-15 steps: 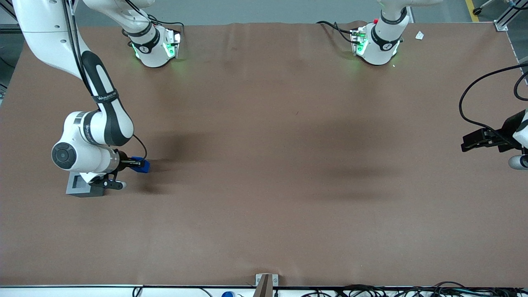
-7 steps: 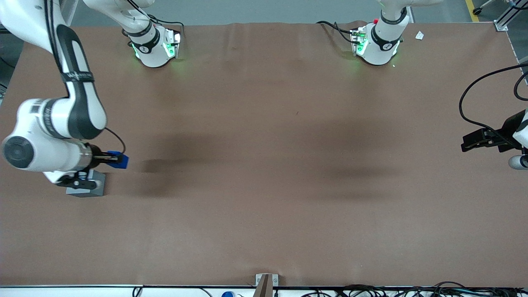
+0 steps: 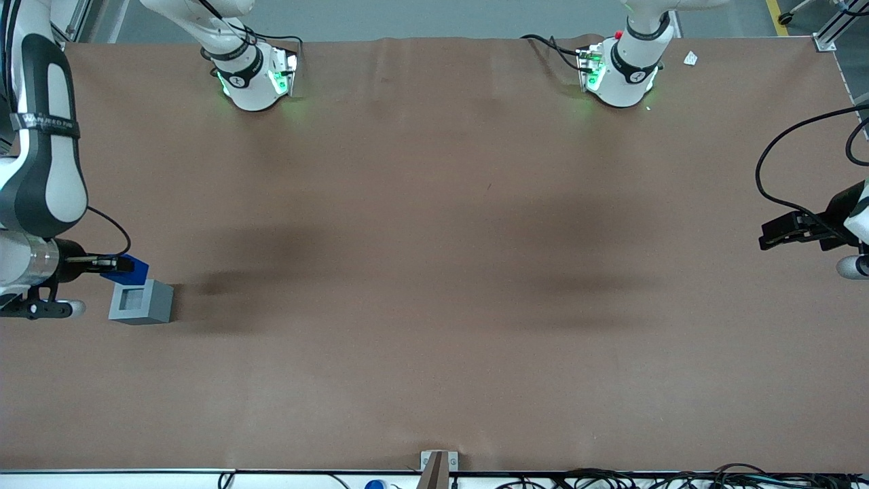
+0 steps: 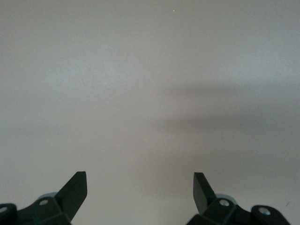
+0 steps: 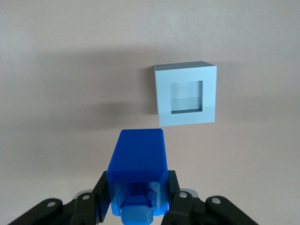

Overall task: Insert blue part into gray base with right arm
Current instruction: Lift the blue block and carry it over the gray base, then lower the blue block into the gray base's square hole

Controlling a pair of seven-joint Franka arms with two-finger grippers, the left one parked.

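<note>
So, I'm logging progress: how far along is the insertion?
Done: the gripper is shut on the blue part. In hand: it holds it raised beside the gray base. Left: aligning over the empty recess and pushing it in.

A wide brown table cover [image 3: 434, 272] with soft dark shadows, gray floor [image 3: 407, 17] past its edge

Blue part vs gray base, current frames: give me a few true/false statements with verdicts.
1. The gripper holds the blue part in its jaws. True.
2. The blue part is seated in the gray base. False: it is held off to one side of the base, not in it.
3. The base's square recess is empty. True.
4. The gray base lies on its side. False: its recess faces up.
5. The gripper is at the parked arm's end of the table. False: it is at the working arm's end.
</note>
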